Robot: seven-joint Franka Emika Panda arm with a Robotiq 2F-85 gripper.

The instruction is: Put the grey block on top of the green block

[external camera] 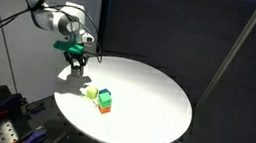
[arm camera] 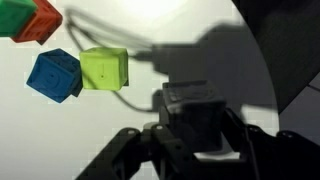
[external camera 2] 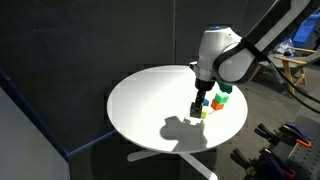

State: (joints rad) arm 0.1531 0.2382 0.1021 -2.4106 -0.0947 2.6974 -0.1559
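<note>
My gripper (arm camera: 196, 128) is shut on the grey block (arm camera: 193, 104), a dark cube in shadow between the fingers, held well above the white round table (external camera: 155, 96). In both exterior views the gripper (external camera: 75, 67) (external camera 2: 196, 104) hangs over the table, beside the cluster of cubes. The green block (arm camera: 12, 18) shows at the top left of the wrist view, touching an orange cube (arm camera: 43, 26). It also shows in an exterior view (external camera: 107, 101), above the orange cube there.
A blue cube (arm camera: 53, 73) and a paler yellow-green cube (arm camera: 103, 68) sit side by side between my gripper and the green block. The shadow of my arm's cable lies on the table. Dark curtains stand behind the table, and equipment stands below its edge (external camera 2: 290, 140).
</note>
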